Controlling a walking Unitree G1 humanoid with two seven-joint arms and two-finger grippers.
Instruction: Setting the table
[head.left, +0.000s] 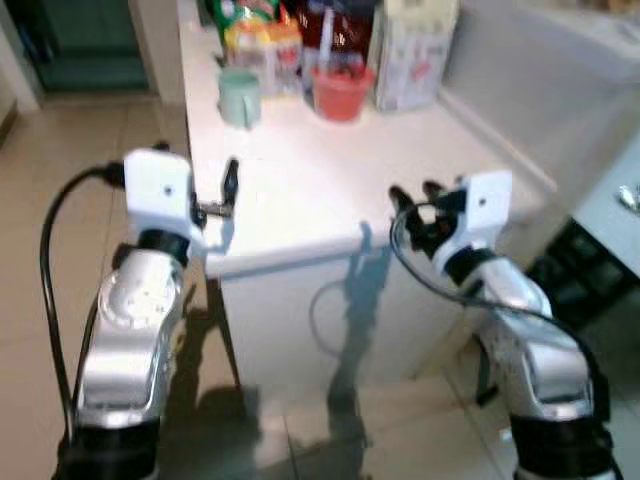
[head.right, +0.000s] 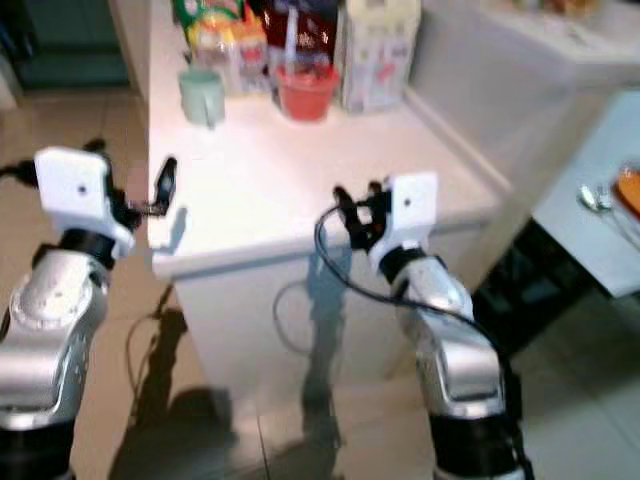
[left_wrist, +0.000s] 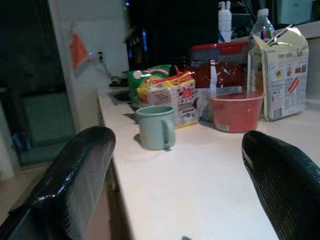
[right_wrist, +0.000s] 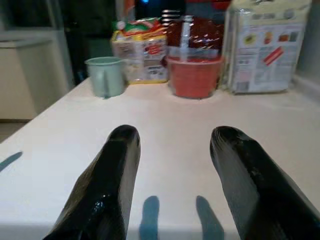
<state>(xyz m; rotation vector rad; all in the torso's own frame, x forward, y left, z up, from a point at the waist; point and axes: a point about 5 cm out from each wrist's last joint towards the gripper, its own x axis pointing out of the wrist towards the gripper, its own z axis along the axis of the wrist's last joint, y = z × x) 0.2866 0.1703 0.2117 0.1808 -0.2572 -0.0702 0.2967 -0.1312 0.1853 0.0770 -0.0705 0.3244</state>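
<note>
On the white counter (head.left: 300, 215), a pale green mug (head.left: 240, 97) and a red bowl (head.left: 341, 92) stand at the far end. Behind them are snack packets (head.left: 262, 40) and a white carton (head.left: 415, 50). My left gripper (left_wrist: 175, 137) hovers at the counter's near left corner, open wide, with nothing between its fingers. My right gripper (head.left: 415, 190) is open too. It sits low over the near right part of the counter and holds nothing. Both point along the counter toward the mug (right_wrist: 105, 76) and bowl (right_wrist: 193, 76), well short of them.
A second table surface at the right carries a spoon (head.right: 590, 197) and something orange (head.right: 628, 190). A pale wall or cabinet (head.left: 540, 90) borders the counter's right side. Tiled floor (head.left: 60, 160) runs along the left. The near half of the counter is bare.
</note>
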